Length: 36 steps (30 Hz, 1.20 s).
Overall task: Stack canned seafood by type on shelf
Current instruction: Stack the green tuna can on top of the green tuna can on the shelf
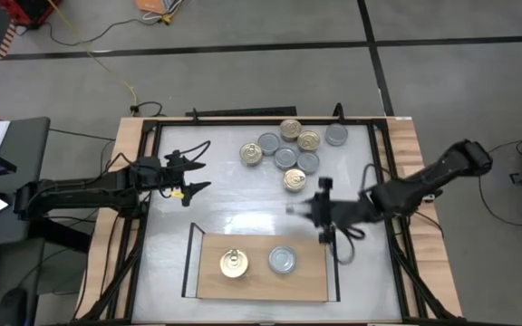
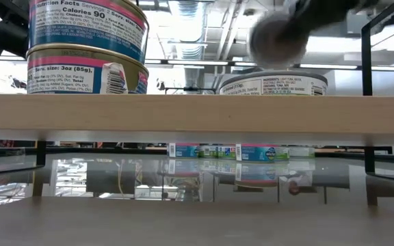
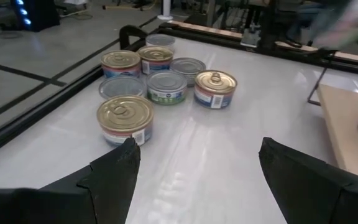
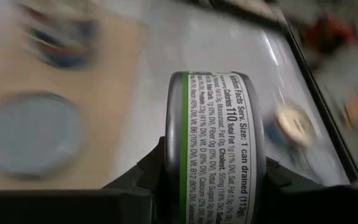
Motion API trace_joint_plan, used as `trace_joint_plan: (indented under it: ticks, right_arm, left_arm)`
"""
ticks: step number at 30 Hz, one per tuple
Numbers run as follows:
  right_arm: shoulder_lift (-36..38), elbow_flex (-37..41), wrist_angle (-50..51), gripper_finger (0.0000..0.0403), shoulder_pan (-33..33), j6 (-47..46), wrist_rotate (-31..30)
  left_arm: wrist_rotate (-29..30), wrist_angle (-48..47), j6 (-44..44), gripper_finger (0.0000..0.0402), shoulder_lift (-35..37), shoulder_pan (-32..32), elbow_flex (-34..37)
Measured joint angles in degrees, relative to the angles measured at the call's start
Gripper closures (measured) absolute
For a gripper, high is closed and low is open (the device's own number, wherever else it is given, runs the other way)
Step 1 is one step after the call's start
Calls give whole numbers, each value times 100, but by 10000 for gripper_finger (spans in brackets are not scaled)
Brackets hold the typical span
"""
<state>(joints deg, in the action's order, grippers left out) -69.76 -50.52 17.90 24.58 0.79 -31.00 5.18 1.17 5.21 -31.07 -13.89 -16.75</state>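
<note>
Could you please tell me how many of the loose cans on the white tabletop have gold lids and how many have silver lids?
Gold-lidded cans: 4
Silver-lidded cans: 4
Total loose on the tabletop: 8

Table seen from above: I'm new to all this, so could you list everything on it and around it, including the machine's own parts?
loose tins: eight, four gold-lidded and four silver-lidded, clustered at the table's far side
stacked tins: two, gold-lidded, on the shelf's left part
single tin: one, silver-lidded, on the shelf beside the stack
held tin: one, silver with a green band, gripped on edge above the table
shelf: one, light wood with black uprights, near edge
table: one, white top
left end effector: dark, open, empty, at the left side
right end effector: dark, shut on the held tin, just beyond the shelf
</note>
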Motion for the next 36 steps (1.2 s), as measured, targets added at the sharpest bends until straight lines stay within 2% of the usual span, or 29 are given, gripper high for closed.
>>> trace_joint_plan:
  ticks: [4,9,14,17,20,26,36]
  right_arm:
    - [-318,-11,-819,243,635,756,-44]
    - [-1105,-22,-1572,226,1004,1748,-297]
    - [-1868,-592,-1564,231,1129,2329,-751]
    - [-2189,-1005,-1508,243,1143,2485,-776]
    - [-2449,-1439,-1377,243,1191,2182,-776]
    - [-3089,-2468,39,221,1345,1273,-878]
    - [-3942,-3768,1874,242,1422,268,-964]
  left_arm:
    - [106,13,0,84,-2,-1,0]
    - [110,118,66,84,-2,0,0]
    - [114,122,116,84,-1,0,0]
    - [66,122,149,84,0,0,0]
    - [-10,125,171,84,0,0,0]
    - [-28,100,216,84,0,-1,0]
    - [-29,209,164,84,0,-2,0]
